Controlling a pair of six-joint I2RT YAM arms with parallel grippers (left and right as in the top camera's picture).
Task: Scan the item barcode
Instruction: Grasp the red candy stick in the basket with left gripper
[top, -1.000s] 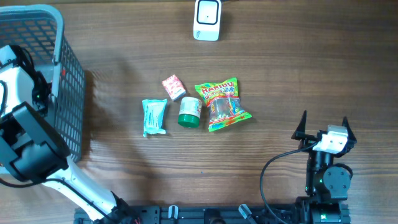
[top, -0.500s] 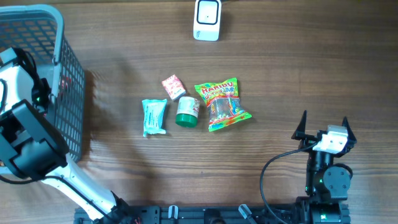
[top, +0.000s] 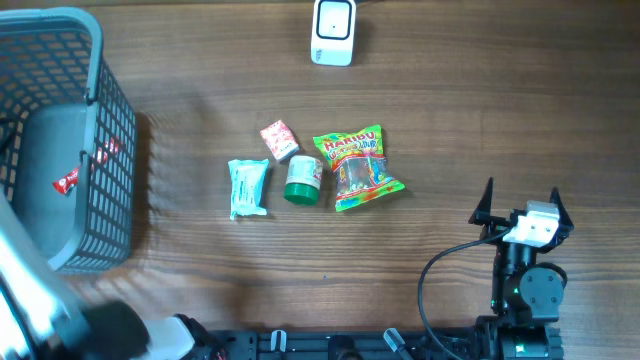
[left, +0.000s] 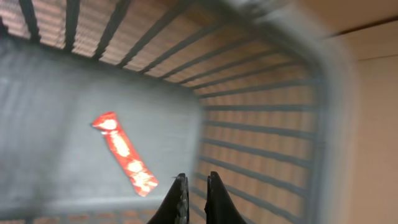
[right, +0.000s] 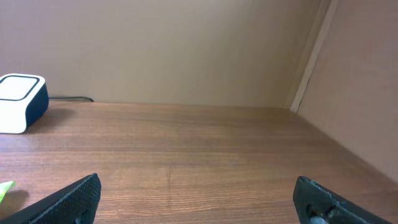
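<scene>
Left gripper (left: 197, 182): clenched tight with nothing between the fingers, hanging over the grey basket (left: 273, 106). That wrist view is smeared. Just up-left of the tips a red wrapper (left: 124, 154) lies flat on the basket floor, long axis diagonal, untouched.

Overhead, my left arm (top: 30, 290) is only a blur at the near-left corner and I can't make out the gripper there. Right gripper (top: 520, 213): spread wide, empty, parked near-right, well apart from everything.

My read is that the item left to scan is the red wrapper in the basket. Four others sit mid-table, to the right of the basket (top: 115, 120):
- Teal packet (top: 247, 188): leftmost, long axis pointing away from me toward the far edge.
- Green-lidded jar (top: 304, 180): just beside the packet; can't tell if it's upright.
- Pink pack (top: 279, 139): just behind those two, tilted.
- Haribo bag (top: 357, 167): rightmost.

The scanner (top: 333, 32) sits at the far edge, centre, beyond the row, and also shows far-left in the right wrist view (right: 22, 94).

Judgement: the left arm is nearer the red wrapper. A left pick means opening, moving down into the basket, and closing across the wrapper's short width.
</scene>
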